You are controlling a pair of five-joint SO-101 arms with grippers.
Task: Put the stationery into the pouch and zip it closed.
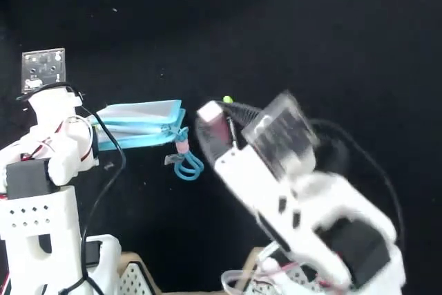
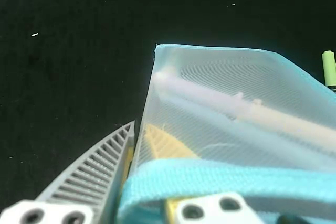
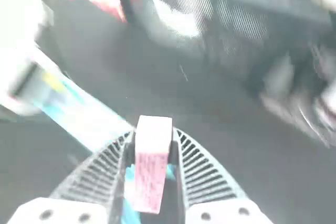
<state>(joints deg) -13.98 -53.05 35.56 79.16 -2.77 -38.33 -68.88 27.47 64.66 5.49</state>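
1. At the left of the high view, the left gripper (image 2: 137,132) is pressed together on the edge of the pouch (image 1: 138,124), one finger on each side of the mesh wall. That grip anchors the end nearest its arm.
2. The pouch lies on the black table (image 1: 311,46), its long side pointing toward the other arm. A white pen (image 2: 231,106) shows through the wall, already inside.
3. The blue zip loop (image 1: 188,165) trails off the free end, just beside the pouch corner. The zip seems at least partly open, though how wide the mouth gapes is hard to judge from any view.
4. The right gripper (image 3: 152,140) is pinching a pink-and-white eraser (image 1: 210,117) by its sides, near the free end and apart from it.
5. The step in hand looks like loading the eraser. It would go best approached along the pouch's length, narrow end first and low enough to slip under the upper lip. The left grip should stay firm so the fabric does not slide away.
6. A green pen (image 1: 227,100) lies just beyond the eraser; its tip could be knocked during the approach.
7. To the right and toward the far edge the table offers wide room for retreat, well apart from any rim.
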